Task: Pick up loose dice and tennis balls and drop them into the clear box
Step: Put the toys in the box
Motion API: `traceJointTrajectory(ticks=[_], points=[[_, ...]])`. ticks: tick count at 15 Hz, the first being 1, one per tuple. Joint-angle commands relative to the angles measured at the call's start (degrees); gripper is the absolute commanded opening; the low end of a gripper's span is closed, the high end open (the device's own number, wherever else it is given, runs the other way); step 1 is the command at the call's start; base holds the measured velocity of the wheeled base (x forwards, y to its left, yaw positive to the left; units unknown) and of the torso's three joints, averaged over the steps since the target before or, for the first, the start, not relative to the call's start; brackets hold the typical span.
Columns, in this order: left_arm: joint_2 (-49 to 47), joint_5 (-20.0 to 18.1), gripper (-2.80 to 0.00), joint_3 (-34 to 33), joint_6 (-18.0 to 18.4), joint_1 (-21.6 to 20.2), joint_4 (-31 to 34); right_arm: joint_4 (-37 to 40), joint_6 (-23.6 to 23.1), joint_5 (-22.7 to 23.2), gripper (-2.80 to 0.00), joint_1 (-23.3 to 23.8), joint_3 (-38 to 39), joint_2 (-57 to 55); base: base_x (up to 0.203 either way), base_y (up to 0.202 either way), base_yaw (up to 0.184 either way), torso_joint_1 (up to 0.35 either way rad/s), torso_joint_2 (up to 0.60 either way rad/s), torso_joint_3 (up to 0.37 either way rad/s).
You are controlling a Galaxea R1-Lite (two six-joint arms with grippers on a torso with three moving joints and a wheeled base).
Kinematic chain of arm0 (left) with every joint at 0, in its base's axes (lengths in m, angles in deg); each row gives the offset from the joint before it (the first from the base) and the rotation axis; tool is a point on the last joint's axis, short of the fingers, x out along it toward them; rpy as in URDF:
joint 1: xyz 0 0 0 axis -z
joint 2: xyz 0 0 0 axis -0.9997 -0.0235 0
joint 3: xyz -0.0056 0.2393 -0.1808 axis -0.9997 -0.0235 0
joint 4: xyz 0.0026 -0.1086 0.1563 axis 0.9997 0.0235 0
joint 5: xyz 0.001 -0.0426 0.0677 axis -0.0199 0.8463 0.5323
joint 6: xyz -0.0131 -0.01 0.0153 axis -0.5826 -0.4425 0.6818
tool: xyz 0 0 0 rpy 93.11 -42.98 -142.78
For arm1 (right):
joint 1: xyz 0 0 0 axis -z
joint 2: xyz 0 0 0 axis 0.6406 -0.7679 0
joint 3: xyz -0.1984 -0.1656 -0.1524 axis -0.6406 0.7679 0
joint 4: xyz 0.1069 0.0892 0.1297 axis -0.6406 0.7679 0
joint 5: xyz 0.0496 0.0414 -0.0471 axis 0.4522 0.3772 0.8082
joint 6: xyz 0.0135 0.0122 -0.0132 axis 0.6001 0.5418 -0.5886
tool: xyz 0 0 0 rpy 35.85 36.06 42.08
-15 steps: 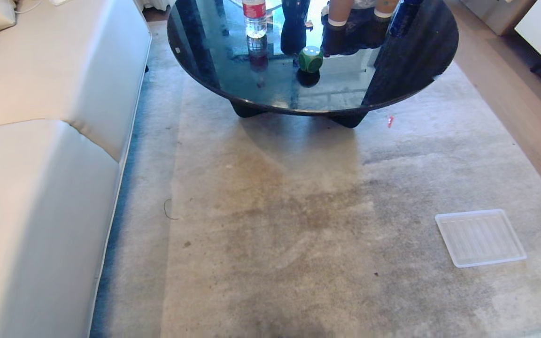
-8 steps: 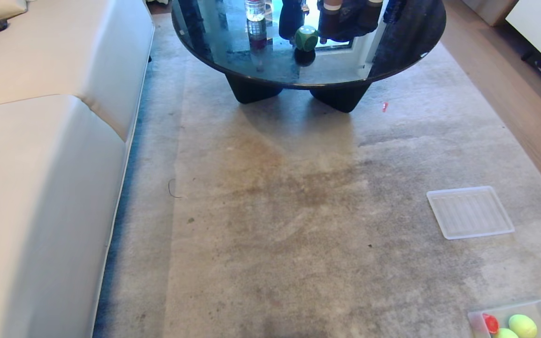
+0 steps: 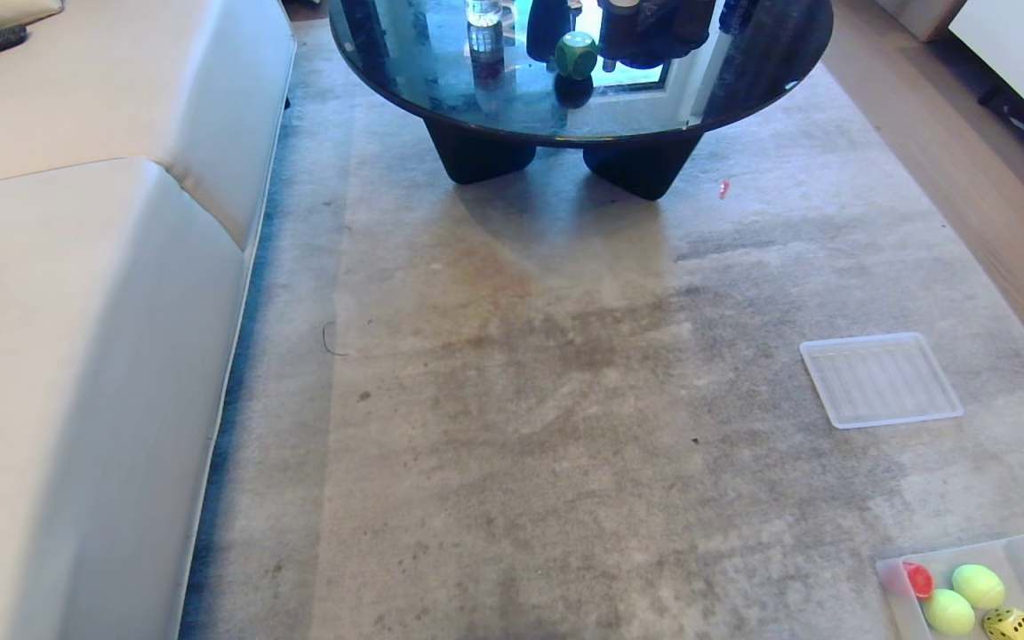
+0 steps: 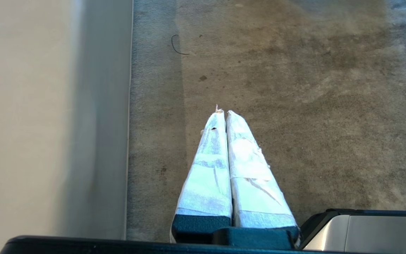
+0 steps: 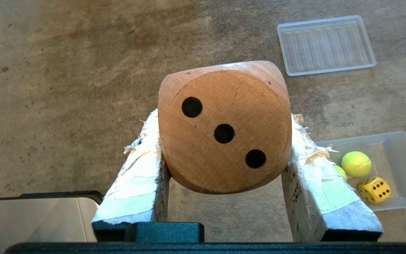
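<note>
- Holding the beige wooden die with dark pips (image 5: pixel 224 128) between my right end effector (image 5: pixel 224 141) fingers, above the carpet.
- My left end effector (image 4: pixel 224 114) hangs closed and empty beside the pale sofa (image 4: pixel 30 123).
- I see the clear plastic box (image 3: pixel 1023 556) on the carpet, holding two yellow-green tennis balls (image 3: pixel 978 586), a yellow die (image 3: pixel 1011 625) and a red die (image 3: pixel 920 580).
- One dark green die (image 3: pixel 575 54) sits on the round glass surface (image 3: pixel 743 98).

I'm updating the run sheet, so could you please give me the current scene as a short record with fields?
right gripper: shut on the beige die, three-pip face towards the wrist camera
left gripper: shut, empty, above the carpet beside the sofa
clear box: on the carpet, holds two tennis balls, the yellow die and the red die
green die: on the round glass table
ribbed lid: flat on the carpet, apart from the box
</note>
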State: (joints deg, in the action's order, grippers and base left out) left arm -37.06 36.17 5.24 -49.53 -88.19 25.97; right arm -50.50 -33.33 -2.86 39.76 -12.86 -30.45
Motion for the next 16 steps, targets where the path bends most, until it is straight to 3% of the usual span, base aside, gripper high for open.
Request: traceJointTrajectory(ticks=[1,10,16], points=[[0.0,0.01,-2.8,0.0,0.0,-0.02,0.05,0.1,0.03,-0.01,-2.8,-0.01,-0.01,0.01,0.0,0.0,0.0,0.0,0.0,0.0],[0.0,-0.08,-2.8,0.0,0.35,-0.02,-0.04,0.1,0.03,-0.01,-2.8,-0.01,-0.01,0.01,0.0,0.0,0.0,0.0,0.0,0.0],[0.0,-0.08,-2.8,0.0,0.43,-0.02,-0.04,0.1,0.03,-0.09,-2.8,-0.01,-0.01,0.01,0.003,0.008,-0.147,0.001,0.0,0.001]])
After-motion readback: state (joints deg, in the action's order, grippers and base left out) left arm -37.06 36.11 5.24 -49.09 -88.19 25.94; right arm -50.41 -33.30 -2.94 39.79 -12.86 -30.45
